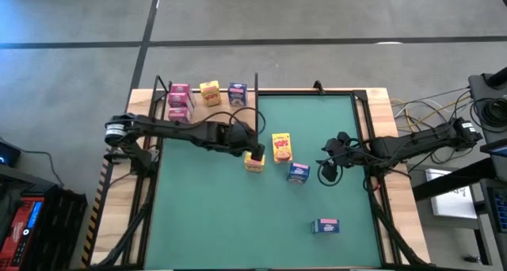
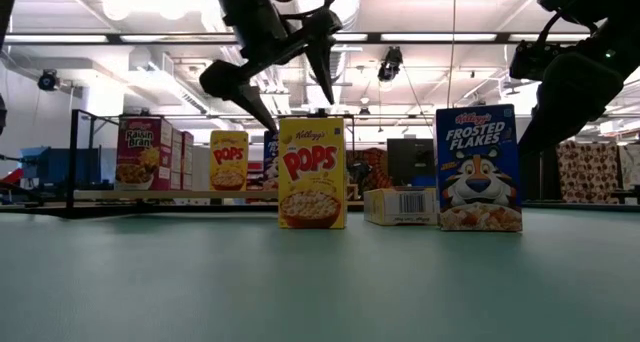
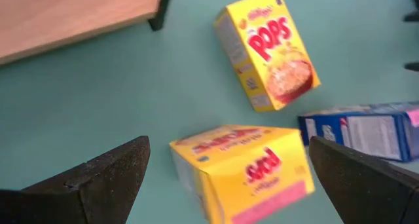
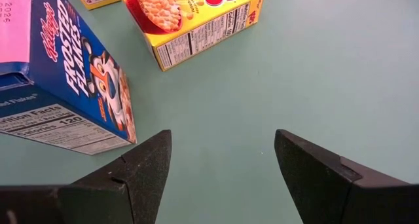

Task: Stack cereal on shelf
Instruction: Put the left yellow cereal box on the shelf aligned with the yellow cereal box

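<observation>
The shelf (image 1: 198,112) stands at the far left and bears several pink boxes (image 1: 179,97), a yellow box (image 1: 210,91) and a blue box (image 1: 237,93). On the green mat an upright yellow Pops box (image 1: 254,162) stands right under my left gripper (image 1: 253,150), which is open. Its fingers (image 3: 111,175) hang above the box (image 3: 239,171), one to each side, without touching it. A second Pops box (image 1: 281,146) lies flat beside it. A blue Frosted Flakes box (image 1: 298,173) stands upright. My right gripper (image 1: 327,162) waits open to its right.
Another blue box (image 1: 325,226) lies alone near the mat's front right. Thin black posts (image 1: 257,85) rise at the shelf's edges. Cables (image 1: 420,112) lie off the table's right side. The mat's near left part (image 1: 206,223) holds no boxes.
</observation>
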{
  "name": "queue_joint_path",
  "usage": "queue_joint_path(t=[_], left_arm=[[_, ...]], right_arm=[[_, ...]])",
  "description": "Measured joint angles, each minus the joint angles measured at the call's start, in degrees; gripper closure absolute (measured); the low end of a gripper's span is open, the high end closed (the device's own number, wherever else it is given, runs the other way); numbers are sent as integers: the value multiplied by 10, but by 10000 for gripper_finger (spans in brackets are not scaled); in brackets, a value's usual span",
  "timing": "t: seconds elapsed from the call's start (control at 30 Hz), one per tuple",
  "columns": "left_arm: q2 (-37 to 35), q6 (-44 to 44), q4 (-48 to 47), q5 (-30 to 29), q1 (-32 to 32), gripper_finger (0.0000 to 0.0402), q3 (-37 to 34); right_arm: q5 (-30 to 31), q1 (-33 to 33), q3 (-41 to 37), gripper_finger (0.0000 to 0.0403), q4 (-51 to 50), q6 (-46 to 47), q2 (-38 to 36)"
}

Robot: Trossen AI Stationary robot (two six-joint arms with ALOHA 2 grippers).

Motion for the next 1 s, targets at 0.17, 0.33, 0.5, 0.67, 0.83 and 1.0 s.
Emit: queue_joint_path(t=[0.17,0.33,0.5,0.67,0.83,1.0], left_arm=[[8,8,23,1,-15,2,0],[33,8,29,3,-24,2,13],[59,13,17,11,-23,2,32],[74,10,-6,11,-23,2,52],[87,6,-15,11,-23,2,56],[90,6,-15,11,-22,2,56]], right_arm=[[0,0,0,142,0,0,0],[0,0,0,142,0,0,0],[0,0,0,142,0,0,0],[0,0,0,142,0,0,0],[0,0,0,142,0,0,0],[0,0,0,142,0,0,0]])
